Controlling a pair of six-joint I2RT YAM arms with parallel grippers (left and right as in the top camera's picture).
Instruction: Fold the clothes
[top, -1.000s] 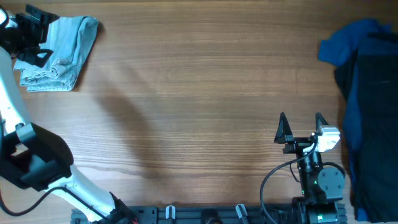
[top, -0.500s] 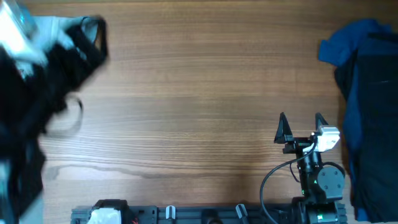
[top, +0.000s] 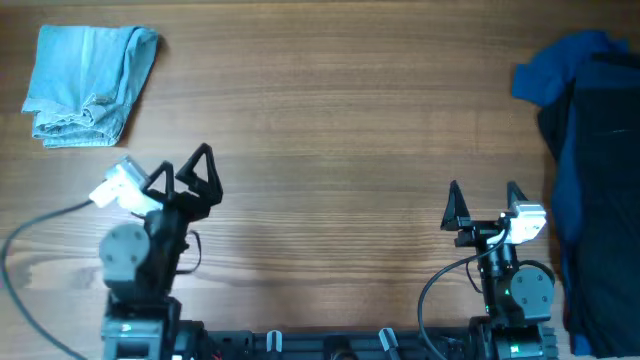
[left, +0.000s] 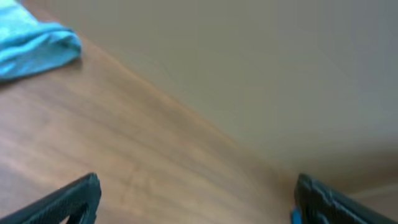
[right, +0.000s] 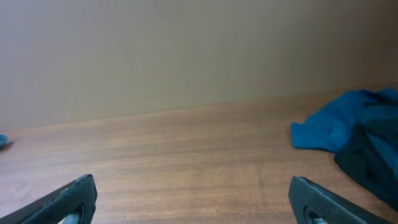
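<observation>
The light blue denim shorts (top: 88, 80) lie folded into a compact bundle at the table's far left corner; a corner of them shows in the left wrist view (left: 34, 42). My left gripper (top: 185, 165) is open and empty near the front left, well apart from the shorts; its fingers show in its wrist view (left: 196, 199). My right gripper (top: 485, 200) is open and empty near the front right, with bare wood between its fingers in its wrist view (right: 193, 199).
A pile of dark blue and navy garments (top: 590, 170) lies along the table's right edge, also in the right wrist view (right: 354, 137). Wooden table (top: 330, 130) spans the middle between the arms.
My left arm has pulled back from the shorts at the far left corner to the front left of the table. The shorts stay folded where they were. The right arm has not moved.
</observation>
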